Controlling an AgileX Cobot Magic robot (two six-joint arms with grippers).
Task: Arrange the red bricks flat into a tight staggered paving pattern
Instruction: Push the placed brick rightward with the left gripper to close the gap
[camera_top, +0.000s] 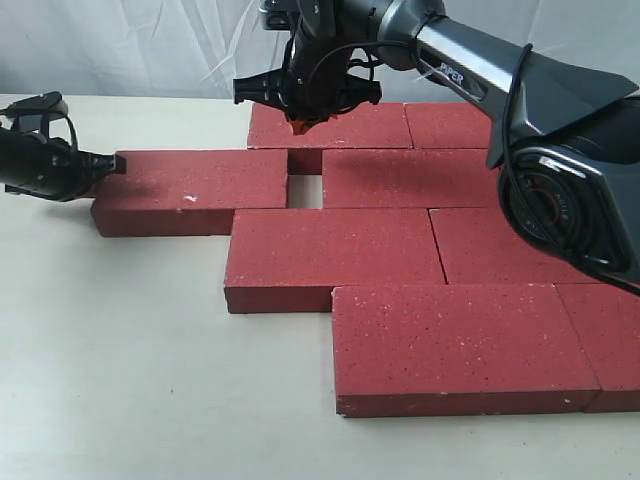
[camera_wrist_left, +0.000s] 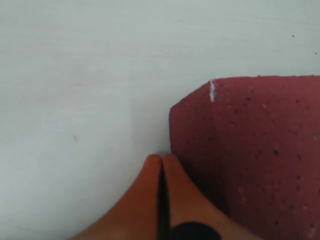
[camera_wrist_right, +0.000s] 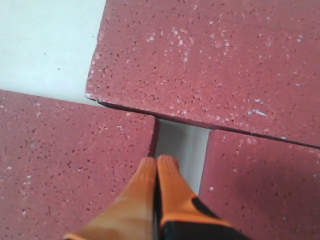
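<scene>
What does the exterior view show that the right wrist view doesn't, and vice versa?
Only the exterior view: the whole layout of red bricks, and the left gripper at the end of the far-left brick. Only the right wrist view: the right gripper close up, fingertips shut, at the edge of the gap. Both: the open gap between the far-left brick and its neighbour, bordered by a back-row brick.

Flat staggered red bricks (camera_top: 330, 250), one gap
</scene>
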